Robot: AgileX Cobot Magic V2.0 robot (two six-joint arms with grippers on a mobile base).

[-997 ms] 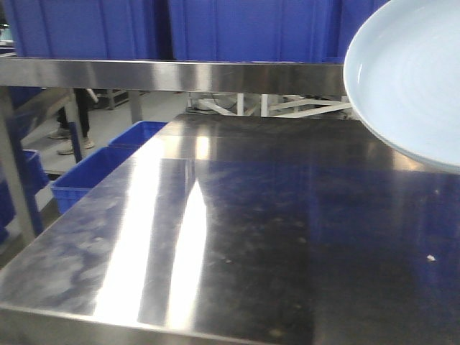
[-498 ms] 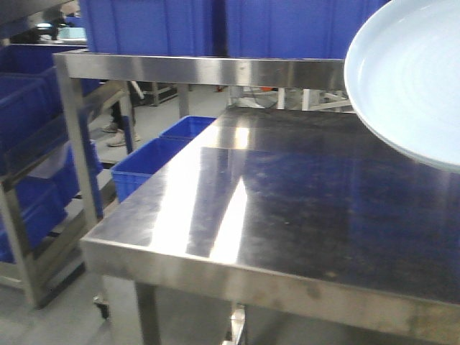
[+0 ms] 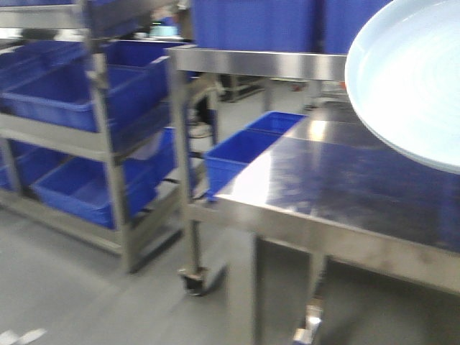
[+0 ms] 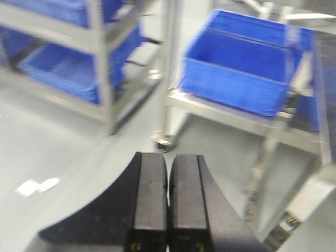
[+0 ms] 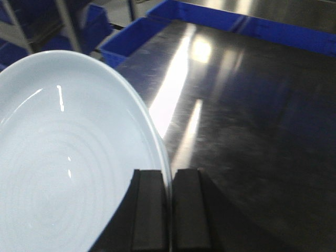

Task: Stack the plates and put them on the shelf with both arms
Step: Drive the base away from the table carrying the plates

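Note:
A large pale bluish-white plate [image 5: 58, 173] is pinched by its rim between the fingers of my right gripper [image 5: 169, 181], held above the steel table [image 5: 252, 105]. In the front view the same plate [image 3: 413, 79] fills the upper right corner, tilted on edge; I cannot tell whether it is one plate or two stacked. My left gripper [image 4: 168, 173] is shut with nothing between its pads, hanging over the grey floor beside the table's leg. Neither gripper shows in the front view.
A steel table [image 3: 338, 208] on castors stands at right, with an upper shelf [image 3: 259, 61] carrying blue bins. A blue crate [image 3: 244, 151] sits beyond its left edge. A steel rack [image 3: 108, 144] of blue bins stands at left. Grey floor [image 3: 72, 287] lies between.
The front view has swung left and pulled back: the table has slid to the right and the bin rack and floor have come into view. The plate stays in the same corner.

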